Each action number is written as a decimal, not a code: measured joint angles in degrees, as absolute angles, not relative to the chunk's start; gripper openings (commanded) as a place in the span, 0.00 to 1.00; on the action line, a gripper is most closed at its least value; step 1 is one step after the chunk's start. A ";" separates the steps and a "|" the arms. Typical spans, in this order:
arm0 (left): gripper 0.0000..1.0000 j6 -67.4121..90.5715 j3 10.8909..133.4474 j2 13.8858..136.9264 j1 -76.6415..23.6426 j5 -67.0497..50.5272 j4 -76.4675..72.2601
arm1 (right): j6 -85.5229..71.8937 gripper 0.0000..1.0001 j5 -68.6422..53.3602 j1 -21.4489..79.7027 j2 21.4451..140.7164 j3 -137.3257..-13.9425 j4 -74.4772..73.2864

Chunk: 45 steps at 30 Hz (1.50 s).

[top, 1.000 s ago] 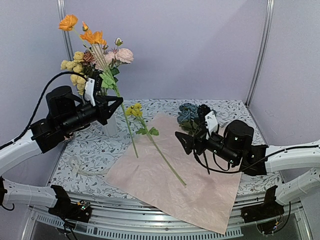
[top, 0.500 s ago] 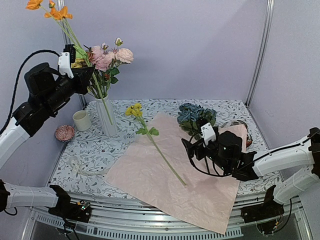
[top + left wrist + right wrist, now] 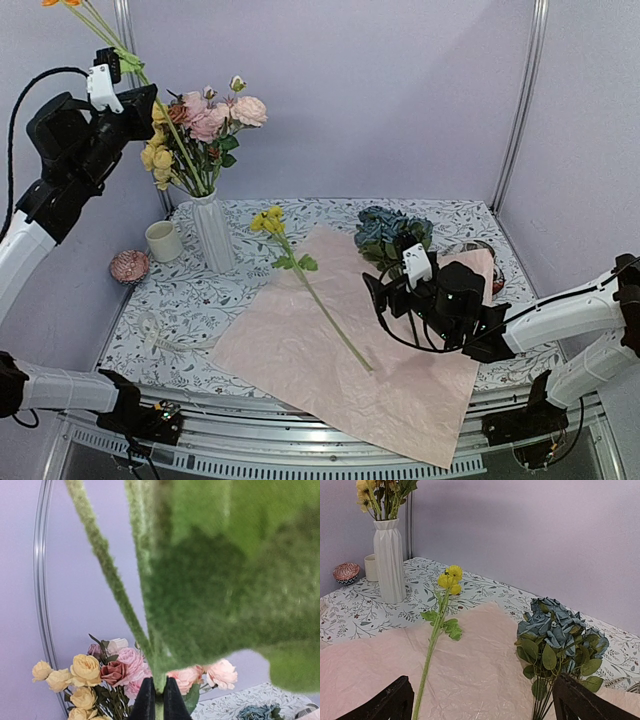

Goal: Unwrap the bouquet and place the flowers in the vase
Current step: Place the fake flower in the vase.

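Left end effector (image 3: 143, 97) is up high at the back left, above the tall white ribbed ceramic vase (image 3: 213, 232), clamped on the long green stem of an orange artificial flower (image 3: 105, 30). In the left wrist view the fingers (image 3: 148, 702) pinch that stem with no gap, and a blurred leaf fills most of the frame. The orange blooms are cut off at the top edge. The stem slants down toward the vase mouth among the other stems; can't tell how deep it sits. The vase stands upright at the back left of the floral-print worktop (image 3: 200, 300) and already holds the bunch of yellow and pink roses (image 3: 205, 120). Right end effector (image 3: 385, 295) is spread wide and holds nothing, hovering low over the crinkled pale pink wrapping paper (image 3: 400, 390), which lies flat. On the paper: one yellow flower on a long green stem (image 3: 310, 290) lying diagonally, and the dusty blue-teal hydrangea-like cluster (image 3: 385, 228) at the far edge, just beyond the right end effector. A short cream mug (image 3: 163, 240) stands just left of the vase, with a small pink patterned bowl (image 3: 129, 266) further left. A pale ribbon (image 3: 160, 335) lies on the worktop left of the paper.
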<state>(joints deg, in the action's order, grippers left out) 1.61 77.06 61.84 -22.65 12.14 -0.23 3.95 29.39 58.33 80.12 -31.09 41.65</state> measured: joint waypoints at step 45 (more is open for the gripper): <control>0.75 15.29 80.38 77.76 -10.44 -2.26 23.92 | 4.95 0.99 28.14 58.33 83.99 -32.25 40.97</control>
<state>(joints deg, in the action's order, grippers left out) 15.29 80.38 77.76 -10.44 -2.26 23.92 4.95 28.14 58.33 83.99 -32.25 40.97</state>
